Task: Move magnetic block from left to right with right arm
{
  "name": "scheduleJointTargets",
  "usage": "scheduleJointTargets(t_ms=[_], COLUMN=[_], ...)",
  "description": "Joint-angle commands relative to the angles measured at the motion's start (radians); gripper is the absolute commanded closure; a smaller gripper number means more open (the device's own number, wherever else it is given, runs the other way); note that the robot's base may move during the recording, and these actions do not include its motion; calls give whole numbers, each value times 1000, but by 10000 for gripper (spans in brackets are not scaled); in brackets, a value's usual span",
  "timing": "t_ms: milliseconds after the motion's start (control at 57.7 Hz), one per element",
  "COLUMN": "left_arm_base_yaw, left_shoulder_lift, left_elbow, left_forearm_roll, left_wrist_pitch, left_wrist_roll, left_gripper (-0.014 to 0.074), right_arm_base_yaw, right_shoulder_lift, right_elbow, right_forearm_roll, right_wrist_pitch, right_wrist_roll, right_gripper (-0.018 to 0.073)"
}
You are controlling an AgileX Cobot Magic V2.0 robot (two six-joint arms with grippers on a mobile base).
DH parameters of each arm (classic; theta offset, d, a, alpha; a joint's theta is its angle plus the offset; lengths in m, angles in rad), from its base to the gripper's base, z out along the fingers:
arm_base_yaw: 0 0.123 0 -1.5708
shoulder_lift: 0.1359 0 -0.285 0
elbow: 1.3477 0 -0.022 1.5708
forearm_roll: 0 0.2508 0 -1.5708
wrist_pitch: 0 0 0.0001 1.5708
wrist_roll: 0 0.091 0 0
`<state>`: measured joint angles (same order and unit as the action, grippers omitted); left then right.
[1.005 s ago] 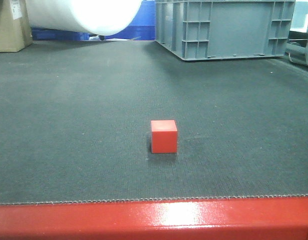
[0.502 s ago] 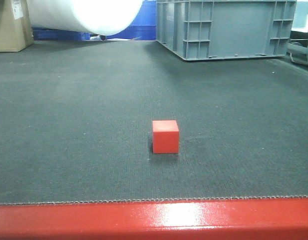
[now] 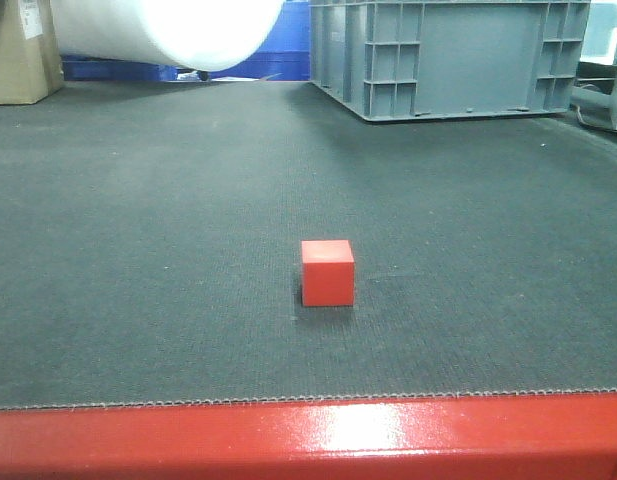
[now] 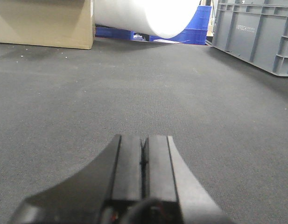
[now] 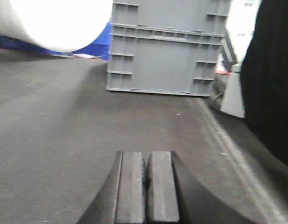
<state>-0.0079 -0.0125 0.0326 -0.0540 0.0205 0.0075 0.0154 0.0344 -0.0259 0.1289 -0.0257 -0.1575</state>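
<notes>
The magnetic block, a small bright-red cube, rests alone on the dark grey mat near the middle of the front view. No gripper shows in that view. In the left wrist view my left gripper points level, well above the bare mat, shut with its pads pressed together and nothing between them. My right gripper in the right wrist view is likewise shut and empty above the mat. The block appears in neither wrist view.
A grey plastic crate stands at the back right. A big white roll lies at the back left, with a cardboard box and blue bins beside it. A glossy red table edge runs along the front.
The block's image shifts a few pixels right and then back left, along with the background. Nothing else has visibly changed.
</notes>
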Motion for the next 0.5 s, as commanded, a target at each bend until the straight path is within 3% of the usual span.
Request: scheduleJointTargets(t_ms=[0,243,485], left_arm_base_yaw=[0,0,0], left_shoulder_lift=[-10,-10,-10], left_elbow=[8,8,8], left_forearm_roll=[-3,-3,-3], left_wrist_pitch=[-83,-83,-83], left_wrist_roll=[-7,-7,-7], left_gripper=[722,722,722], right_arm_base_yaw=[-27,-31,-31], right_shoulder_lift=[-40,-66,-66], right_elbow=[3,57,57], right_forearm_roll=[-26,-80,-95], right_wrist_pitch=[-100,-105,-103], right_wrist_roll=[11,84,86], right_gripper=[496,496,496])
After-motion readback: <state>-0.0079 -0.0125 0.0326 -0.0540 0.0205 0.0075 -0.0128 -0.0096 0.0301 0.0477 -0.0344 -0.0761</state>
